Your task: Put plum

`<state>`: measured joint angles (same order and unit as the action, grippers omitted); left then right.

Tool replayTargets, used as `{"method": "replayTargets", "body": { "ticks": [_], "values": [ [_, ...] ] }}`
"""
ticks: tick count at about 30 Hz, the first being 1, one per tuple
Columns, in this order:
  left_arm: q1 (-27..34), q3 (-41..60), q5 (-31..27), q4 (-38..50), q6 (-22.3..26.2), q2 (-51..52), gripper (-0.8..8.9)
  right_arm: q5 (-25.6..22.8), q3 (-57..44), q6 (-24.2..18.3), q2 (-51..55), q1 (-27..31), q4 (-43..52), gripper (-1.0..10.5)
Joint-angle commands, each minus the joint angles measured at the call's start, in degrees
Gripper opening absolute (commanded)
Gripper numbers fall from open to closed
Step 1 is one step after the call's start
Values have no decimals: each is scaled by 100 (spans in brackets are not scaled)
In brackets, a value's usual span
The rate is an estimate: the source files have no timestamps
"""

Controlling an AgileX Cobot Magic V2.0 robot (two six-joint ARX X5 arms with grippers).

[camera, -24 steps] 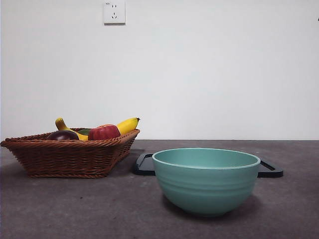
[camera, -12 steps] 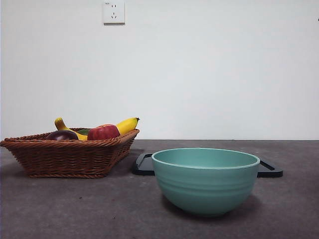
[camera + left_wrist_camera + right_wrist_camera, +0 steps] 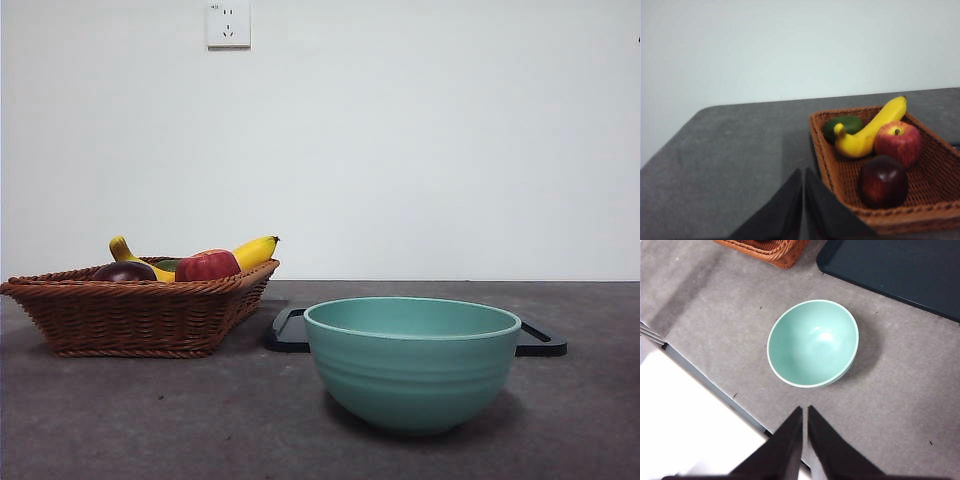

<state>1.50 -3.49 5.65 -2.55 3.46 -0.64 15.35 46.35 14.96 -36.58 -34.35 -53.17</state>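
**Listener:** Fingers first, please. What are yours doing?

**Me:** Both pairs are pressed together and holding nothing. My left gripper (image 3: 803, 197) is hanging just outside the near wall of a brown woven wicker basket (image 3: 827, 165), jaws meeting in a thin seam. My right gripper (image 3: 804, 432) is waiting in the air just short of a pale green round ceramic bowl (image 3: 813, 343), jaws likewise together.

**Listener:** Where is the fruit you are after?

**Me:** I am looking at the glossy, dark purple-maroon round plum (image 3: 883, 181) lying inside the basket, in the corner nearest my left gripper. It is touching a brighter red apple with a stem dimple (image 3: 898, 143). Behind them a curved yellow banana (image 3: 871, 131) is leaning across a dark green fruit (image 3: 842, 126). From the front, only the plum's (image 3: 125, 271) top is showing over the basket rim (image 3: 140, 283).

**Listener:** How are you expecting it to handle?

**Me:** I am judging it smooth, firm and fairly light, so the shine is worrying me more than the weight: the skin looks slippery. I would be opening wide, coming down from above, and closing across its widest middle, keeping one jaw in the gap between plum and basket wall rather than on the apple side.

**Listener:** Anything else on the table?

**Me:** A flat dark tray with handles (image 3: 543, 340) is lying behind the bowl (image 3: 413, 360).
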Motion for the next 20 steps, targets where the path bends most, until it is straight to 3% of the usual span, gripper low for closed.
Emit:
{"method": "replayTargets", "body": {
  "ticks": [1, 14, 20],
  "values": [
    [11, 144, -35, 79, -122, 48, 7, 2, 101, -61, -33, -39, 44, 5],
    [11, 284, -37, -822, -162, 48, 7, 2, 101, -61, -31, -39, 44, 5],
    [9, 282, -37, -813, -157, 46, 7, 2, 101, -61, -31, -39, 48, 5]
  ]
}}
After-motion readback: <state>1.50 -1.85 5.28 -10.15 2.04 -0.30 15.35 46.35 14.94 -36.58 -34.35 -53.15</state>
